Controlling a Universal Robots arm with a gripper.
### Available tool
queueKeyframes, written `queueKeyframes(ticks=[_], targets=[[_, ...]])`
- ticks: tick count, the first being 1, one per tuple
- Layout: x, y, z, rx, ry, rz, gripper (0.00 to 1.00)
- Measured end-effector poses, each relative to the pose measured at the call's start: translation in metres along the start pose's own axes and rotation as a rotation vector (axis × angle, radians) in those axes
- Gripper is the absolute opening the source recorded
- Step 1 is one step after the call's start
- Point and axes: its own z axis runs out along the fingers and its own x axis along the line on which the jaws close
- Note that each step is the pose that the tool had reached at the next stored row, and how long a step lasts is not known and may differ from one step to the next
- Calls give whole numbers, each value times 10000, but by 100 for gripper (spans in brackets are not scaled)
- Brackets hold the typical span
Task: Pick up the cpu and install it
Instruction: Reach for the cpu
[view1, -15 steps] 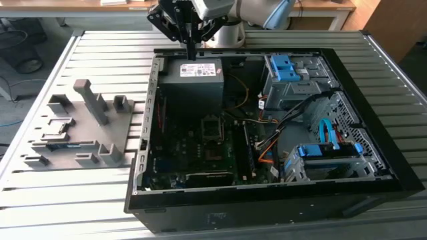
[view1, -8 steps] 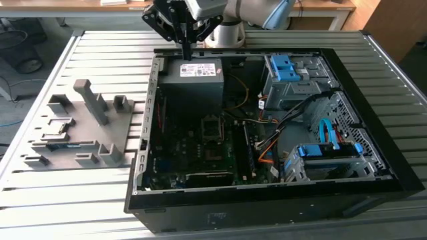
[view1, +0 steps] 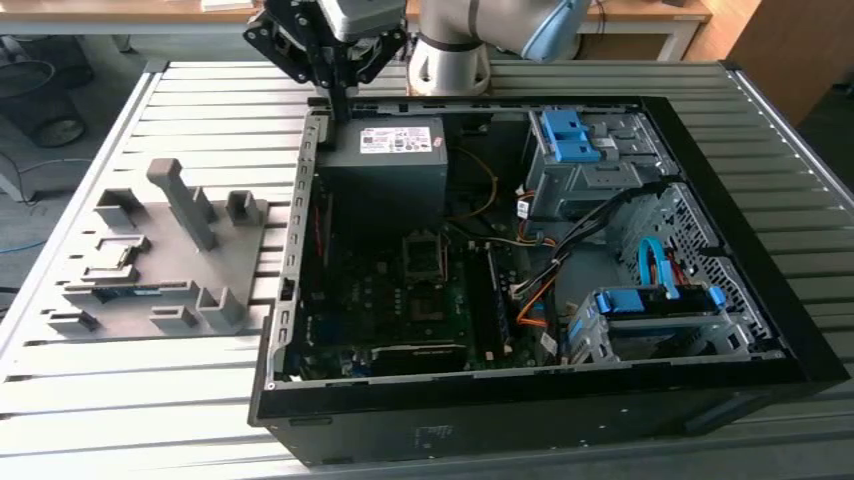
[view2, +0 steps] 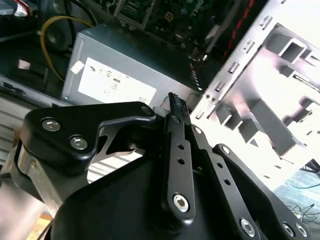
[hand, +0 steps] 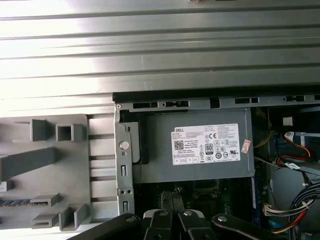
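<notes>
The computer case (view1: 534, 410) lies on the table (view1: 200, 90), a parts tray (view1: 160, 270) beside it on the exterior view's left. Inside the case, the power supply (view1: 387, 150) sits at the far wall, the motherboard (view1: 387, 300) before it; the gripper (view1: 335, 112) hangs above that wall.

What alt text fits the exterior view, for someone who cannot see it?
A robot arm's gripper, fingers closed, hangs over one corner of an open computer case, just above the grey power supply. The case lies on a slatted metal table, with a grey parts fixture to the exterior view's left.
</notes>
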Motion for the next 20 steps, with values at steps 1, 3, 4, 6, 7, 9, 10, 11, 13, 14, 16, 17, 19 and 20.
queueKeyframes(ticks=[1,3,4,6,7,9,10,11,13,14,16,17,19,20], targets=[[33,-2,-1,0,-3,0,10],[92,-7,-3,0,-8,2,10],[119,-9,-4,0,-9,1,10],[171,-13,-5,0,-10,0,10],[196,-15,-6,0,-10,0,10],[248,-18,-7,-1,-11,2,10],[274,-20,-8,-1,-12,2,10],[300,-22,-8,-1,-12,1,10],[351,-26,-10,-1,-13,0,10],[374,-28,-10,0,-13,0,10],[418,-31,-12,0,-14,2,10],[441,-33,-12,0,-13,1,10],[486,-36,-13,-1,-14,1,10],[509,-38,-14,-1,-14,0,10]])
